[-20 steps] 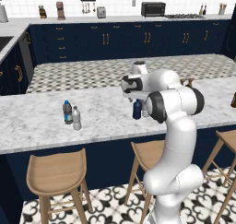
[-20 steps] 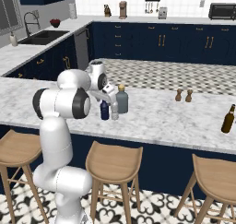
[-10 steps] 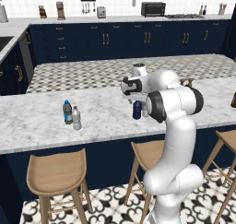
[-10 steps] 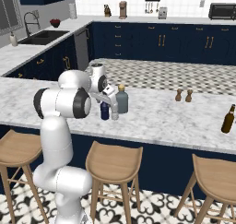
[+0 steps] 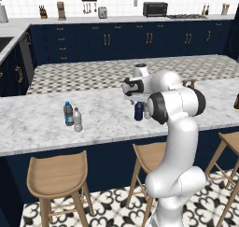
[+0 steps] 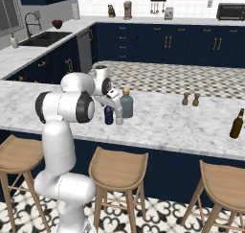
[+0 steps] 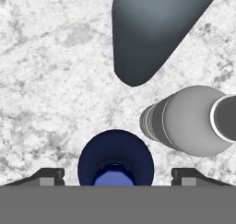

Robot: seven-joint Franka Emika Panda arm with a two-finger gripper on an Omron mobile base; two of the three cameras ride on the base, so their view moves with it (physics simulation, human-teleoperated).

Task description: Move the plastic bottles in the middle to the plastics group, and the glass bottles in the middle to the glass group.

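Note:
In the hand view, my gripper (image 7: pixel 117 176) looks straight down on the dark navy plastic bottle (image 7: pixel 115 161). The bottle stands between the open fingers with a gap on each side. Beside it stand the clear greyish plastic bottle (image 7: pixel 189 121) and the taller grey-green glass bottle (image 7: pixel 152 29). From the right base view, the gripper (image 6: pixel 110 102) hangs over the navy bottle (image 6: pixel 108 115), next to the clear bottle (image 6: pixel 118 117) and the cork-topped glass bottle (image 6: pixel 127 104). The plastics group, a blue-capped bottle (image 5: pixel 68 114) and a clear grey one (image 5: pixel 77 120), stands to the left. A brown glass bottle (image 6: pixel 236 124) stands far right.
Two small brown shakers (image 6: pixel 185 99) sit on the marble counter (image 6: pixel 182 126) between the middle bottles and the brown bottle. Wooden stools (image 6: pixel 119 169) line the counter's near side. A sink (image 6: pixel 45 38) lies at the far left.
The hand has eased slightly down over the navy bottle. The bottles stand where they were.

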